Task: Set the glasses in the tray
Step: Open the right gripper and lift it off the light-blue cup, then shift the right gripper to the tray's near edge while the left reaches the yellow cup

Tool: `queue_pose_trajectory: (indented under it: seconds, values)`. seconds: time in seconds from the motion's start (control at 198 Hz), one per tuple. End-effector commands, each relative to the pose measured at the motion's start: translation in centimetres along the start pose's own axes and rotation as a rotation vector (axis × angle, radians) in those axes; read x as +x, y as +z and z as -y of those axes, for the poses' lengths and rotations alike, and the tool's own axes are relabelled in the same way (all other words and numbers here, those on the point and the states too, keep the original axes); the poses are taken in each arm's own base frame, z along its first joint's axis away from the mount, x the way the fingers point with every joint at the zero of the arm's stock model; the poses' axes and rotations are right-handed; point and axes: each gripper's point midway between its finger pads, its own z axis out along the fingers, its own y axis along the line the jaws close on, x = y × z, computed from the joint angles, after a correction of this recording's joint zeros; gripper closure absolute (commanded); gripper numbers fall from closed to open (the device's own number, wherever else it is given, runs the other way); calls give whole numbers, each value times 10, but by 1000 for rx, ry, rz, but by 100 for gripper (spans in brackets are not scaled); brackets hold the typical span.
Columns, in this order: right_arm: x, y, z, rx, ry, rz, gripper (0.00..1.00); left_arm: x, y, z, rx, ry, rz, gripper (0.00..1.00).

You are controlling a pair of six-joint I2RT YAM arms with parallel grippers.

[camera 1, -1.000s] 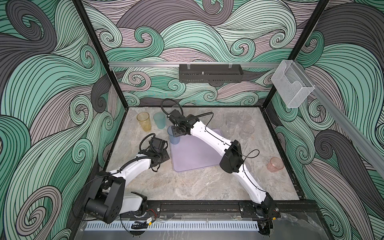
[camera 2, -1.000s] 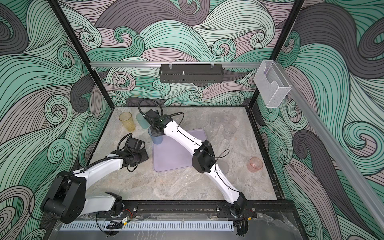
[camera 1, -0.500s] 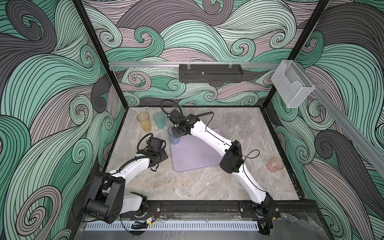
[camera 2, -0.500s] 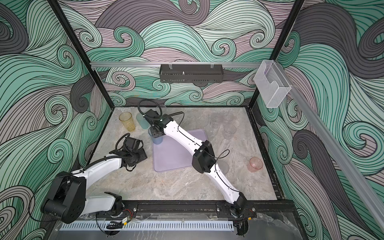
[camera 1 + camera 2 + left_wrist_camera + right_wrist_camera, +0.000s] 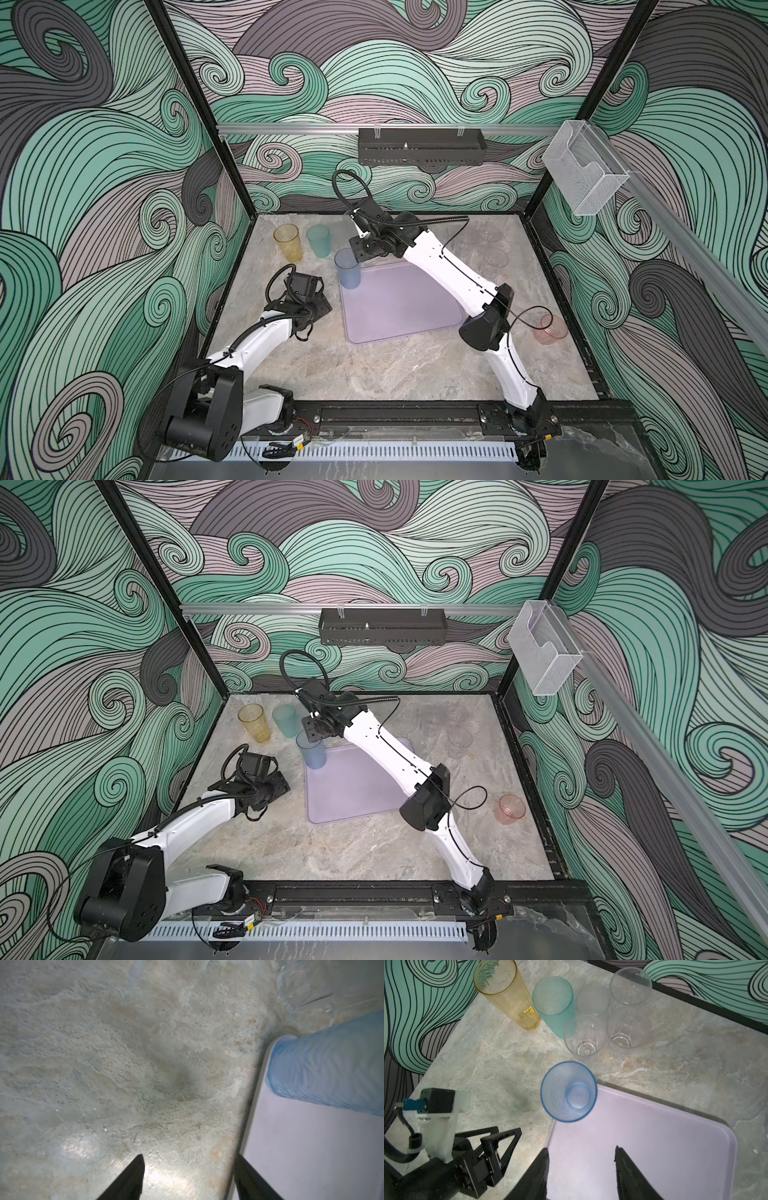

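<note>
Glasses ring the marble tabletop, and only one stands in the lavender tray, which lies flat at the table's middle. We see the right arm rise from the front rail to a bent elbow by the tray's near right corner, then stretch diagonally over the tray to its far left corner. The left arm reaches in low from the front left, its wrist pitched down just beside the tray's left edge. The right gripper hangs over the tray, fingers spread and empty; the left gripper is likewise parted, over bare marble. A blue tumbler stands upright in the tray's far left corner, apart from both grippers. Off the tray, an amber tumbler and a teal tumbler stand side by side at the back left, a frosted grey cup and three clear glasses bunched beside them. A short pink cup sits alone by the right wall. At the back right we make out perhaps two or three more, too faint to count.
</note>
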Motion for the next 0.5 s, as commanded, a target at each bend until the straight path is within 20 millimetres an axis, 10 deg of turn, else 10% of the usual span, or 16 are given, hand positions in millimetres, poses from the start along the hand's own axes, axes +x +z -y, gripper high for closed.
queue_pose_trajectory:
  seconds: [0.0,0.288,0.5]
  values:
    - [-9,-30,40,-19,100,13,49,0,4,16,68,-15,9,28]
    - [42,-14,120,91,238,-58,49,2,25,24,31,37,-36,56]
    - [98,-2,200,240,399,-131,52,5,46,29,2,58,-72,56]
